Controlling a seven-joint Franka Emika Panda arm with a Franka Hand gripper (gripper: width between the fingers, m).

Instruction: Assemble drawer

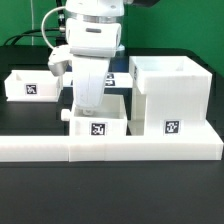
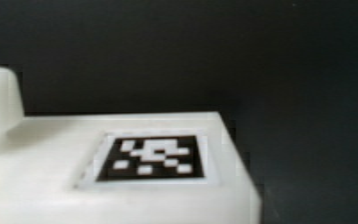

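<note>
Pincer seen low over a small matte white plastic tagged tray, its grip hidden and not to be told, second tray set apart toward the exterior view's left, tall white boxy housing placed just beside on the right, long low white bar laid in front, all carried on the black bench

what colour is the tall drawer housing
White housing, black-and-white square tag on its front; clearest in the exterior view.

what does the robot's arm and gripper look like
The arm is glossy white, built from rounded, boxy casings, with black parts at the joints near the top and a dark patch on its side. The gripper is white too and narrows downward. No tags, lettering or sleeves show on either. A white cable loops beside the arm.
</note>
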